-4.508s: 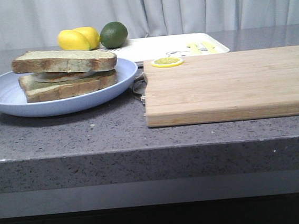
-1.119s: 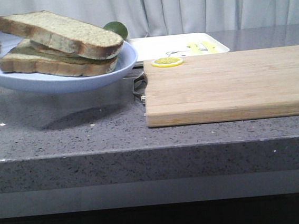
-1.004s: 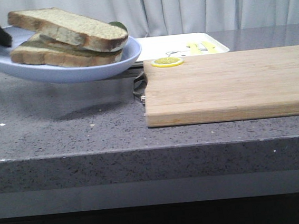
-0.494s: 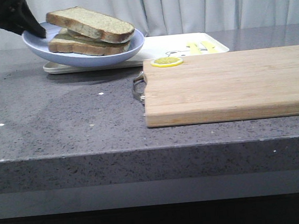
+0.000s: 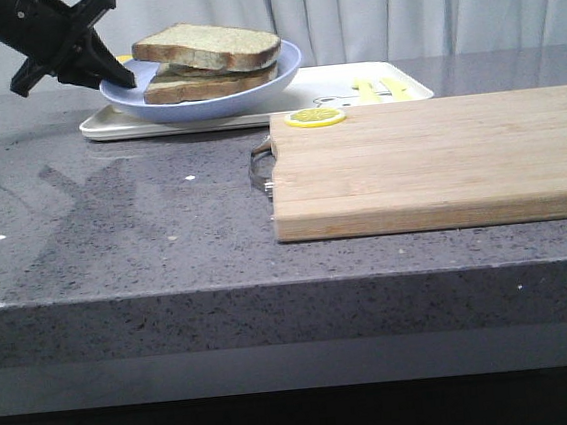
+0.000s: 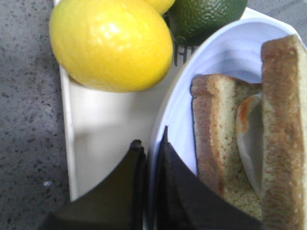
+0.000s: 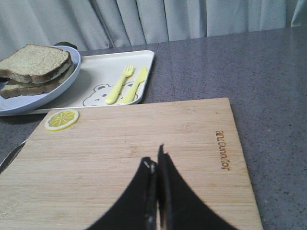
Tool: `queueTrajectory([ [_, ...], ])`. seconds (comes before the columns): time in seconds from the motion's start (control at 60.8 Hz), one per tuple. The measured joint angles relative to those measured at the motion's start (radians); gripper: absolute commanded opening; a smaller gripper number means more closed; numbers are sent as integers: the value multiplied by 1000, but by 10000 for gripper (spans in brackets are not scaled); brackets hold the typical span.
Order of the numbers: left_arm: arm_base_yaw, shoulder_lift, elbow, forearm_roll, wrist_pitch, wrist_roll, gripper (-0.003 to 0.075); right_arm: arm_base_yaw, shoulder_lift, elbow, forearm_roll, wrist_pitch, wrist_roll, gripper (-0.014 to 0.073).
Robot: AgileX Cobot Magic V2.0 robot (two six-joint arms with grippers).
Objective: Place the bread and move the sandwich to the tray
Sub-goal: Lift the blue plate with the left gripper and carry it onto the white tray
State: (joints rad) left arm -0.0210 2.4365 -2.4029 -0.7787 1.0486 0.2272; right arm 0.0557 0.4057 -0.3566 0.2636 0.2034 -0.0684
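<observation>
The sandwich [image 5: 211,61], two brown-crusted toast slices with fried egg [image 6: 249,139] between them, lies on a pale blue plate [image 5: 288,66]. The plain bread [image 7: 33,61] is its top slice. My left gripper [image 5: 122,79] is shut on the plate's left rim, one finger inside and one outside [image 6: 151,143]. The plate hangs tilted, its right side higher, over the left part of the white tray [image 5: 293,101]; I cannot tell whether it touches it. My right gripper [image 7: 156,160] is shut and empty, on the near side of the wooden cutting board [image 7: 144,143].
Two lemons [image 6: 110,43] and a green fruit sit by the plate at the tray's far left corner. A yellow fork [image 7: 119,84] and knife [image 7: 135,84] lie on the tray's right part. A lemon slice [image 5: 317,118] sits on the board's corner.
The left gripper has carried the plate with the sandwich to the right and away from the camera, from the counter's left to over the tray. The plate has tilted the other way, its right side now higher.
</observation>
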Motion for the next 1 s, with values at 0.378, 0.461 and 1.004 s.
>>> queueTrajectory([
  [0.378,-46,36,-10,-41,-66,37,-20,0,0,0,0,0,0,-68],
  [0.461,-57,35,-12,-46,-80,54,-20,0,0,0,0,0,0,-68],
  [1.004,-90,45,-12,-44,-202,128,-20,0,0,0,0,0,0,-68],
])
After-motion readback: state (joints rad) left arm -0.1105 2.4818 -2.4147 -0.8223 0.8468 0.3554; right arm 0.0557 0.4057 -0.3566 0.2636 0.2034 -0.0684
